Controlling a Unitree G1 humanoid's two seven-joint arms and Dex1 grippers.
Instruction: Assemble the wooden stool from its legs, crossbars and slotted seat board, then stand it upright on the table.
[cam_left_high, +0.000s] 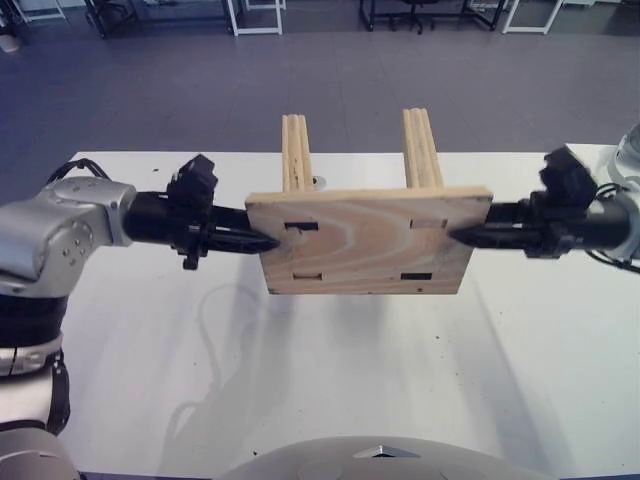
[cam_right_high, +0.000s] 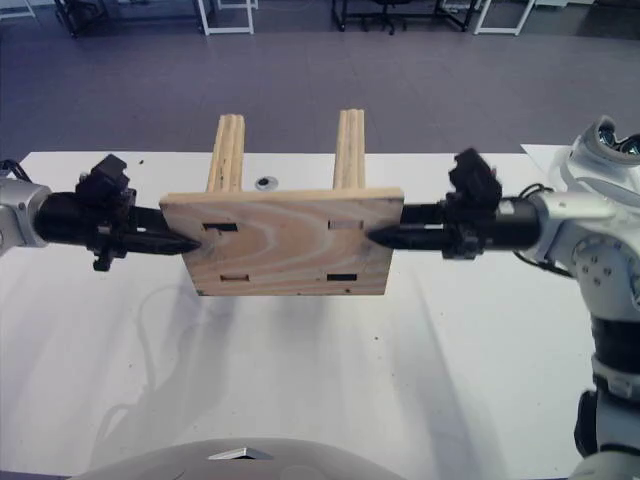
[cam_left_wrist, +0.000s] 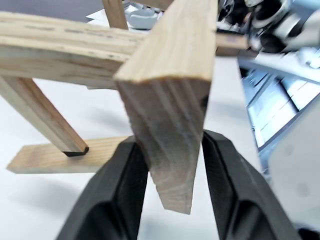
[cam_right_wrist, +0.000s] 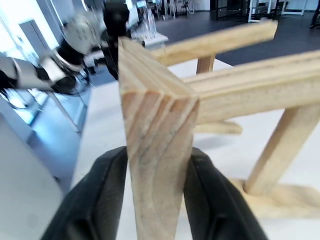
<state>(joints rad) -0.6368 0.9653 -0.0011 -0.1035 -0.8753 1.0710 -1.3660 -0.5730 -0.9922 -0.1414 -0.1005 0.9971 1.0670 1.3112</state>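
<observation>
Both claws are clamped on the stool's seat board: left claw pinches its left edge, right claw its right edge. The slotted board faces the camera over the white desk, with two legs poking up behind.

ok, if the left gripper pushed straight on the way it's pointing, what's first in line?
The seat board: the left gripper clamps its edge, pointing along it. Past the board, roughly in line, sits the right gripper on the opposite edge; depth alignment is unclear.
</observation>
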